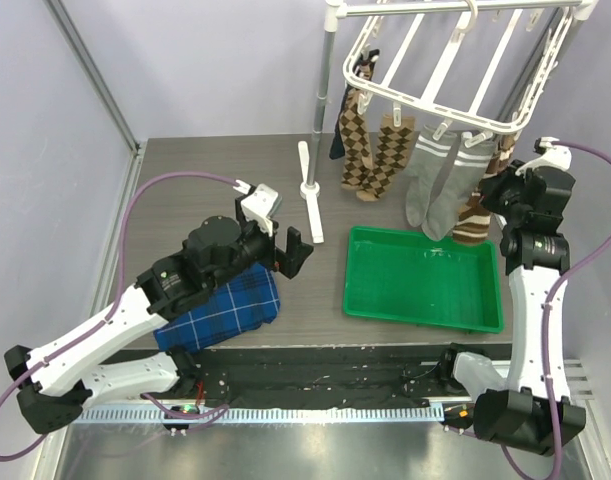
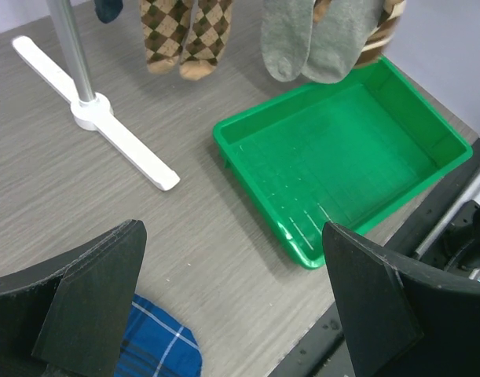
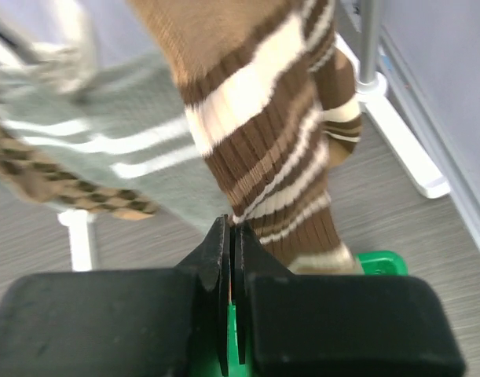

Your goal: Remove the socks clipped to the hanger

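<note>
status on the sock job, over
Left gripper open, empty. Right gripper shut, tips at the brown striped sock. All socks hang from the hanger, none in the green tray. Nothing blocking.

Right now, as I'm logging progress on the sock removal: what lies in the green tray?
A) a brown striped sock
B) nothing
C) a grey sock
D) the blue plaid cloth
B: the left wrist view shows only the bare floor of the green tray, while the socks hang clipped to the hanger.
</note>
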Robot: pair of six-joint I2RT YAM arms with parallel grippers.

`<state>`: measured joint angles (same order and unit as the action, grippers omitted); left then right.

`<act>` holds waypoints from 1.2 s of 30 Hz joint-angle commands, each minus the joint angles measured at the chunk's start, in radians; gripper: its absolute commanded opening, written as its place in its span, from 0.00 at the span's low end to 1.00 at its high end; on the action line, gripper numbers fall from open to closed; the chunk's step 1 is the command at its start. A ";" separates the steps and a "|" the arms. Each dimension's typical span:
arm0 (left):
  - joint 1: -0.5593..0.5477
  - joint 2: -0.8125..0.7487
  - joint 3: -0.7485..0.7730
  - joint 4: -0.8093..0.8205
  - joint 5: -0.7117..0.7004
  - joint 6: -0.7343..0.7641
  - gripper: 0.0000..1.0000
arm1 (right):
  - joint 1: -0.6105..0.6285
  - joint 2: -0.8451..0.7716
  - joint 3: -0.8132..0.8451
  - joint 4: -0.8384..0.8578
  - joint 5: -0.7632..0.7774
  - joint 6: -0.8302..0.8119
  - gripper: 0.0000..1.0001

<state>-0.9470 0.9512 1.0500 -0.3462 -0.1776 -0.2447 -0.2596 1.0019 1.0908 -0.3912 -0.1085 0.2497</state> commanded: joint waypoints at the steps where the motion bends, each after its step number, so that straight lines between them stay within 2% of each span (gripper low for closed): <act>1: -0.001 0.046 0.125 0.016 0.094 -0.045 1.00 | -0.004 -0.065 0.076 -0.080 -0.106 0.069 0.01; 6: -0.006 0.138 0.257 0.052 0.171 -0.100 1.00 | -0.003 -0.124 0.102 -0.100 -0.236 0.120 0.01; 11: -0.007 0.308 0.338 0.128 0.171 -0.102 1.00 | -0.004 -0.152 0.132 -0.107 -0.315 0.158 0.01; 14: -0.012 0.417 0.390 0.174 0.233 -0.094 1.00 | -0.004 -0.167 0.139 -0.109 -0.365 0.161 0.01; 17: -0.021 0.501 0.462 0.194 0.242 -0.067 1.00 | -0.004 -0.181 0.144 -0.104 -0.364 0.178 0.01; 25: -0.039 0.770 0.668 0.254 0.377 -0.036 1.00 | -0.004 -0.197 0.144 -0.080 -0.378 0.283 0.01; 36: -0.045 0.988 0.873 0.276 0.414 -0.022 1.00 | -0.004 -0.206 0.119 -0.074 -0.411 0.296 0.01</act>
<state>-0.9882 1.8881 1.8397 -0.1314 0.2008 -0.2813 -0.2596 0.8154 1.1950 -0.5030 -0.4843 0.5278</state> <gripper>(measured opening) 0.996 0.029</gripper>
